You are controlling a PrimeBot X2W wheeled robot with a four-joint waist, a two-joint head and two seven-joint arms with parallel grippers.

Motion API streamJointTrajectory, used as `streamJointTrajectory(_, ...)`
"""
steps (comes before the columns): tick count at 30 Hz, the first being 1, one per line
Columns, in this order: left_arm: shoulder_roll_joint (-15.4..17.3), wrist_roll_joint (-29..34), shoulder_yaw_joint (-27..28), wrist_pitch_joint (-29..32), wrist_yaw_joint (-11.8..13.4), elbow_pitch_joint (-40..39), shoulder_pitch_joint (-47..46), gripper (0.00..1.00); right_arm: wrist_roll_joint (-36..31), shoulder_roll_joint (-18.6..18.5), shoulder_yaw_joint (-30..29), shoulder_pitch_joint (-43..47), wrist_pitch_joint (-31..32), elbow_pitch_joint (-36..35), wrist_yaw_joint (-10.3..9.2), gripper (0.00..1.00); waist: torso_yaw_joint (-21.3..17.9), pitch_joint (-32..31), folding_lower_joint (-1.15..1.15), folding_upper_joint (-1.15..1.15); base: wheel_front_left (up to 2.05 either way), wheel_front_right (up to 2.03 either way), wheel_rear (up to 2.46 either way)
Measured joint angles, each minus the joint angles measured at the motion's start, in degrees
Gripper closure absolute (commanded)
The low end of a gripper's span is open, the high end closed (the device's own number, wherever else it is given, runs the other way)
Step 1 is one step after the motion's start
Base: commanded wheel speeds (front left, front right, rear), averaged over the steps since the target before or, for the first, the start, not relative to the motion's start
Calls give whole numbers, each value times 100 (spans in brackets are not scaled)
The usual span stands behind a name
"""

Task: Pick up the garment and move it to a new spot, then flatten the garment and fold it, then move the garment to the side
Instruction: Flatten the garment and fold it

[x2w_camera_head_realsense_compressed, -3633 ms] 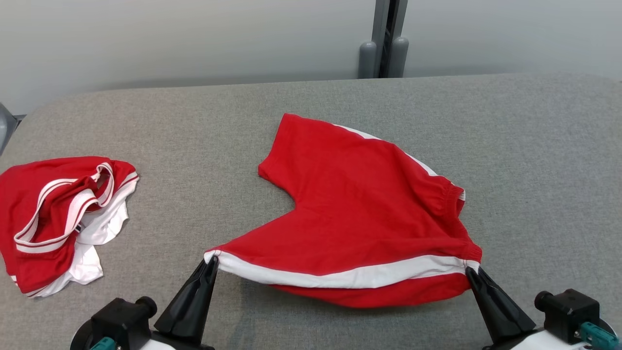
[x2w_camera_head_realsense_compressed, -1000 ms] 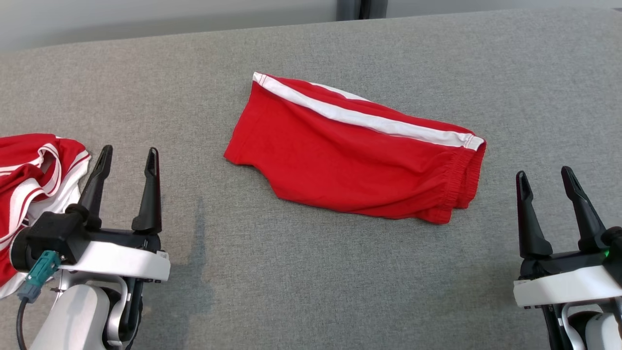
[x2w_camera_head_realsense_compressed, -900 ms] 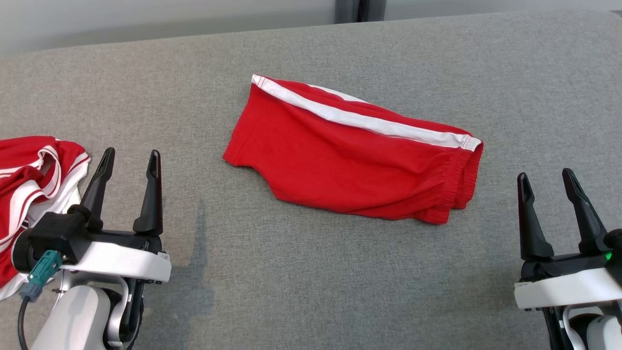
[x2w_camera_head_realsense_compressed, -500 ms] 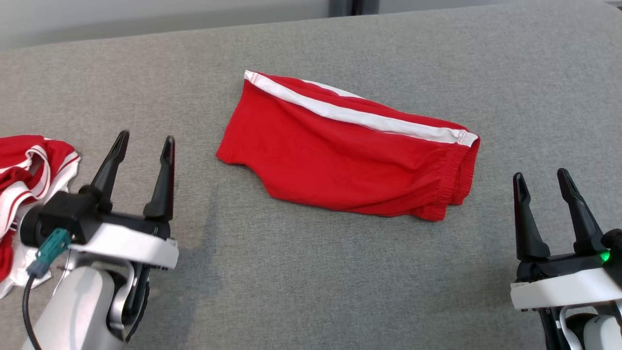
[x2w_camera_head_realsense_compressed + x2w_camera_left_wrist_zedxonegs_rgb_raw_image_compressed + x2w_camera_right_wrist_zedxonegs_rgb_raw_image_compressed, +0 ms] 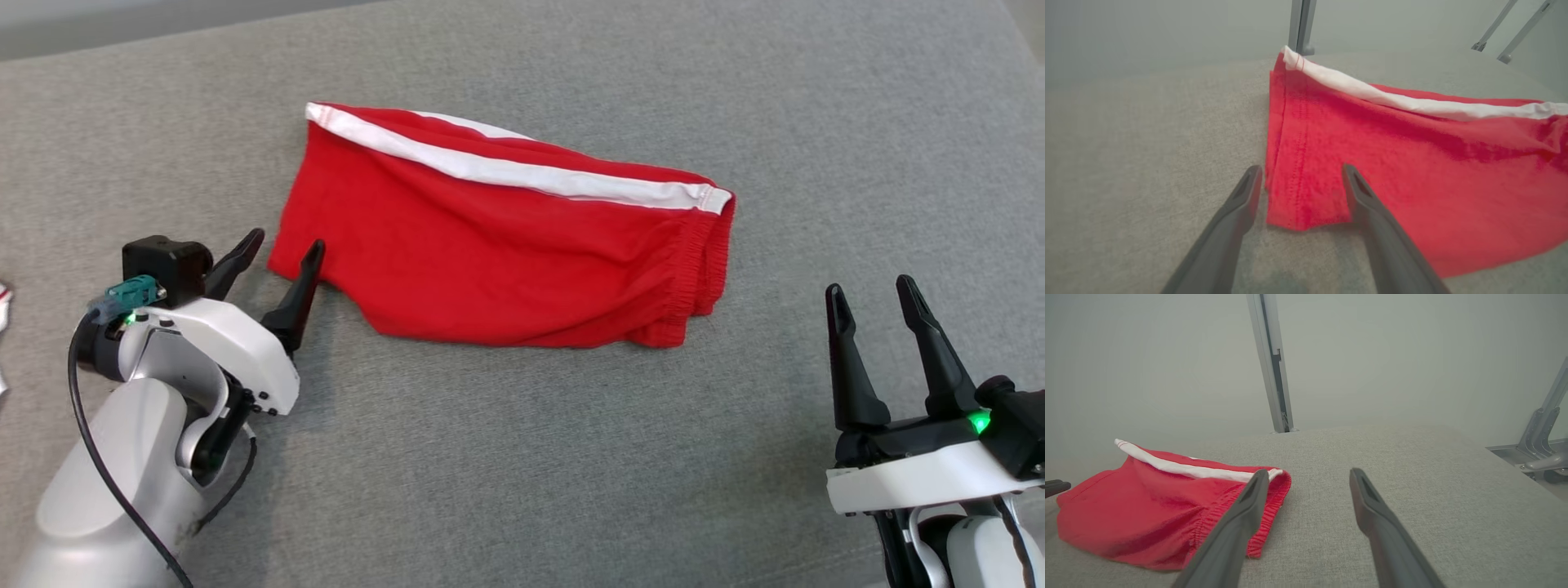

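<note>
Both sets of jaws gape empty near folded red shorts (image 5: 498, 261) with two white stripes (image 5: 522, 173).

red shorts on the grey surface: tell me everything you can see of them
The red shorts look like soft knit fabric, folded leg over leg, lying flat with mild wrinkles on the grey cloth surface. Two white side stripes run along the far edge; the gathered elastic waistband faces the robot's right, the stitched leg hem its left. The open left gripper straddles the near hem corner; contact cannot be told.
</note>
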Motion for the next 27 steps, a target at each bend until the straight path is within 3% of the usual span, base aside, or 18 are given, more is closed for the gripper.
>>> streamJointTrajectory(6, 67, -196, -99, 119, -91, 882, -393, 0, 74, 1, 63, -47, -87, 116, 0, 0, -214, 160, 0, 0, 0, 0, 0)
streamJointTrajectory(11, 51, -364, -274, 149, -116, 1160, -631, 2, 98, 2, 90, -70, -126, 185, 0, 0, -268, 214, 0, 0, 0, 0, 0)
streamJointTrajectory(12, 30, -439, -349, 149, -115, 1170, -665, 56, 101, 1, 92, -76, -134, 196, 0, 0, -272, 220, 0, 0, 0, 0, 0)
streamJointTrajectory(13, 21, -531, -435, 141, -115, 1152, -687, 100, 122, 1, 101, -91, -136, 207, 0, 0, -273, 224, 0, 0, 0, 0, 0)
streamJointTrajectory(19, 54, -1010, -859, -52, -133, 1094, -684, 100, 160, 2, 110, -116, -166, 265, 0, 0, -240, 190, 0, 0, 0, 0, 0)
streamJointTrajectory(27, 11, -1439, -582, -1022, -88, 1025, -114, 100, 158, 3, -13, 1, -97, 244, 0, 0, -23, 49, 0, 0, 0, 0, 0)
